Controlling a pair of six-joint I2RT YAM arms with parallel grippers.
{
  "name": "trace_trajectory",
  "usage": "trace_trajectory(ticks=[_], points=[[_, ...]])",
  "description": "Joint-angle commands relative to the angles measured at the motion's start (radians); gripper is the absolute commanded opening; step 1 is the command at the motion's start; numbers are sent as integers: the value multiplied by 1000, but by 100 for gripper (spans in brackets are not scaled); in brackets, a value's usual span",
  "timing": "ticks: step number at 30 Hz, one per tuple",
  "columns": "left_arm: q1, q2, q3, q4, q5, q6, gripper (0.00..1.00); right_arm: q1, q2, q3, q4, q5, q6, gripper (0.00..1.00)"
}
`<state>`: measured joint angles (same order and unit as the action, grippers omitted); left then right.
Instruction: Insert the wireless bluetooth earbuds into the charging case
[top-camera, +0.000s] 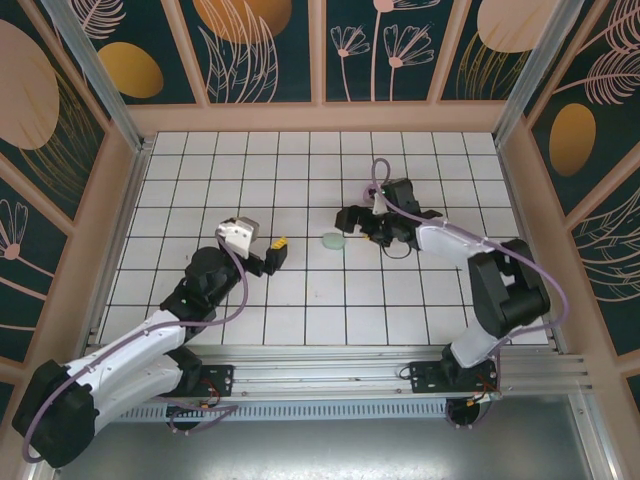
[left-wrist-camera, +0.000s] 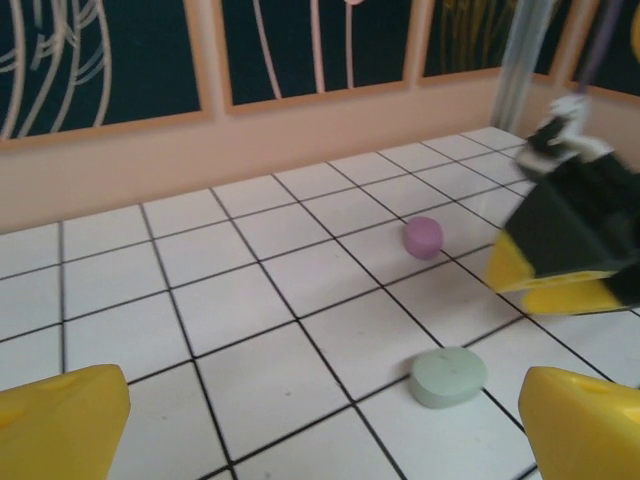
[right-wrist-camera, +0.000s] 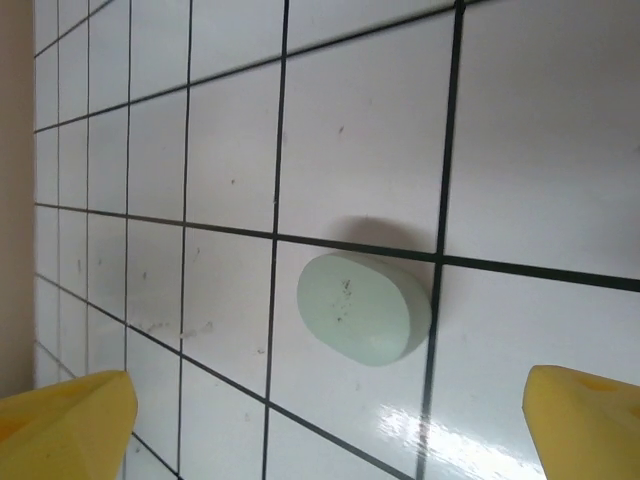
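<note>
Mint green earbud case and purple earbud case lie loose on the tabletop; left end effector and right end effector gape empty.

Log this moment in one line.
left tool open | right tool open near mint green oval plastic piece | pale purple round plastic piece apart

Table: white square tiles with dark grid lines, glossy, with faint scuffs in the right wrist view. Walls on three sides: dark teal panels with gold ovals and pale leaf drawings, set in a peach wood frame. Metal rail along the near edge.
</note>
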<state>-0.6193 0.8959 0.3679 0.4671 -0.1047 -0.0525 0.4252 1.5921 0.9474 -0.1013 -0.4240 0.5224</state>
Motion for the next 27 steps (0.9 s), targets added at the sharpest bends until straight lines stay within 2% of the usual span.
trace_trajectory(ticks=[1, 5, 8, 11, 16, 18, 19, 23, 27], points=[[34, 34, 80, -48, -98, 25, 98, -3, -129, 18, -122, 219, -100, 99], [158, 101, 144, -90, -82, -32, 98, -30, -293, -38, -126, 419, -152, 99], [254, 158, 161, -71, -69, -90, 99, -77, -425, -124, -60, 547, -171, 99], [311, 238, 165, -27, -73, -111, 99, -142, -548, -236, 58, 577, -230, 99], [384, 363, 128, 94, -153, -170, 99, -172, -704, -493, 373, 705, -480, 99], [399, 382, 91, 184, -166, -162, 99, -192, -729, -569, 463, 730, -531, 99], [405, 384, 97, 176, -185, -153, 99, -216, -728, -592, 490, 726, -532, 99], [414, 377, 53, 295, -252, -84, 99, -336, -684, -652, 576, 625, -482, 99], [426, 413, 10, 397, -274, 19, 99, -413, -629, -746, 774, 589, -473, 99]])
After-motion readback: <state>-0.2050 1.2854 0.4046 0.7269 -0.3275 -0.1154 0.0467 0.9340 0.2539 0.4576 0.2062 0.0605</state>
